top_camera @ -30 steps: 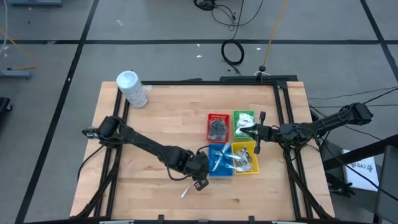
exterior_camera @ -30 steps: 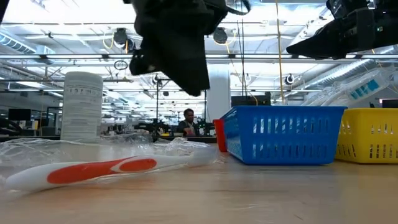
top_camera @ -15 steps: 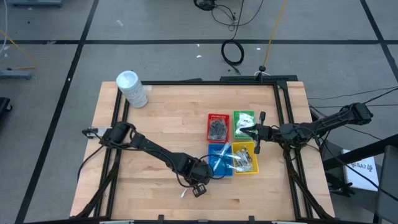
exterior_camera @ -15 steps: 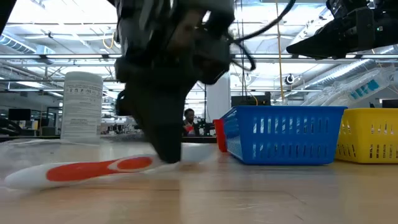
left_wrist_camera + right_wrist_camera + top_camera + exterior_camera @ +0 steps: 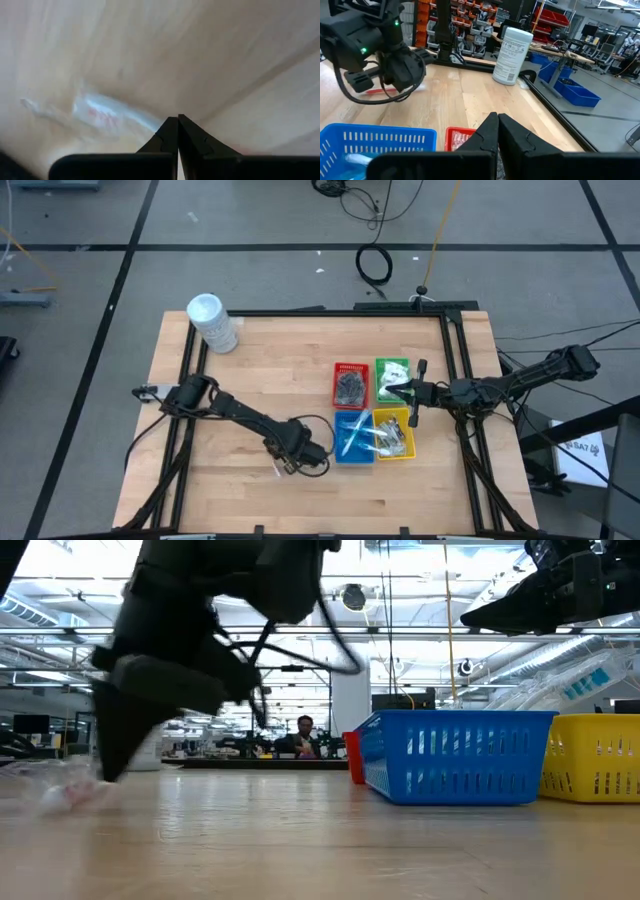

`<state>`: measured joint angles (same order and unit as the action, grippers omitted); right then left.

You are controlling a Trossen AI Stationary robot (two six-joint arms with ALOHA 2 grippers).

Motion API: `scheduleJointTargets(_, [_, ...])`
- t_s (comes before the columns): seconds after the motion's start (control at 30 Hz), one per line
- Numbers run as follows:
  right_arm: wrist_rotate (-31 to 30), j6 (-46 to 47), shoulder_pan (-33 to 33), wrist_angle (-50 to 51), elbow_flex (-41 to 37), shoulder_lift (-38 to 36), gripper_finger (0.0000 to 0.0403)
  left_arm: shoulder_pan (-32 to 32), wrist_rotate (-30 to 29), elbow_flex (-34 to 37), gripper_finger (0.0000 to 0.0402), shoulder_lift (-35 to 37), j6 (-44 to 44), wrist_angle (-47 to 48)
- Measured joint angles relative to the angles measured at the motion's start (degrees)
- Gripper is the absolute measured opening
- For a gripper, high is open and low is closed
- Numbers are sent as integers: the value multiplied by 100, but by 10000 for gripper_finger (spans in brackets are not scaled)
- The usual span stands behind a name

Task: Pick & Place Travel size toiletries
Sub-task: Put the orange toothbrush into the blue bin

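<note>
A slim stick with orange marks in a clear wrapper [image 5: 102,112] lies on the wooden table left of the blue tray; it is blurred in the low view [image 5: 68,790]. My left gripper [image 5: 285,467] points steeply down at it, fingers shut [image 5: 177,119]. My right gripper [image 5: 392,390] waits shut and level above the green tray [image 5: 392,370] and the yellow tray [image 5: 395,435]. The red tray [image 5: 350,384] holds dark bundles, and the blue tray [image 5: 352,437] holds wrapped sticks. My left gripper meets the clear wrapper's end [image 5: 150,122] with its shut fingertips, coming from above and pointing steeply down. Whether the film is pinched between the tips or only pressed, I cannot tell. The stick lies low along the table beside the fingers.
A tall white tub [image 5: 212,322] stands at the far left corner. The four trays are grouped right of centre; the blue tray's wall [image 5: 455,755] is well to the right of my left gripper. Bare wood lies to the left and near side.
My left gripper has tipped from slanting to steeply down, sunk onto the wrapped stick, then swept toward the table's left edge. The stick has gone with it, sliding left along the table away from the blue tray.
</note>
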<state>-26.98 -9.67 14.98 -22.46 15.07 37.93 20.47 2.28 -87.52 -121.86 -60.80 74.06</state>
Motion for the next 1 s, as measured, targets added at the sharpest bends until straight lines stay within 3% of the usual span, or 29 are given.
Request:
scheduleJointTargets(0.17, [0,0,-1,0,0,0,0,207,419,-203,7,9,-564,919])
scheduleJointTargets(0.43, [0,-7,0,13,0,1,0,618,33,-155,20,9,-1628,1257])
scheduleJointTargets(0.67, [0,-7,0,64,0,2,0,363,-383,-33,119,13,-1797,996])
scheduleJointTargets(0.8, [1,-4,0,64,0,2,0,212,-82,195,173,26,-1848,745])
scheduleJointTargets(1.0, [1,-9,0,102,0,2,0,63,-38,869,205,36,-2216,404])
